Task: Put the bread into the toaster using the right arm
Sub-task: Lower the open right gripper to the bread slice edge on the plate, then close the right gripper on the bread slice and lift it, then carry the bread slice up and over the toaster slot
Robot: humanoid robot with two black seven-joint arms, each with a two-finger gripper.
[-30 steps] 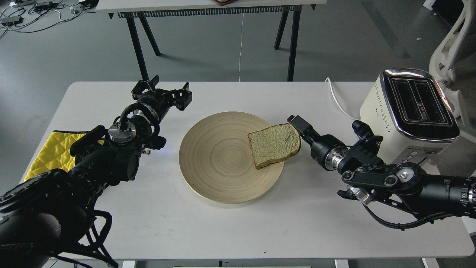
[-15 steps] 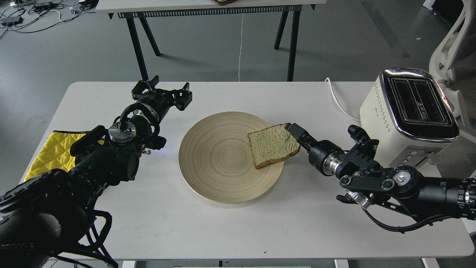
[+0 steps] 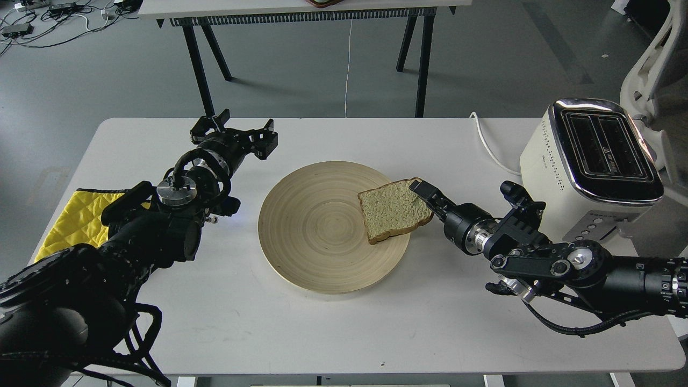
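Tan, brown-crusted bread lies on the plate; right tool touches it, grip unclear.

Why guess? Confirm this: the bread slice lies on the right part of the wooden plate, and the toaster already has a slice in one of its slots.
One part is wrong. The head view shows both slots of the toaster dark and empty. The rest holds: the bread lies on the right part of the wooden plate.
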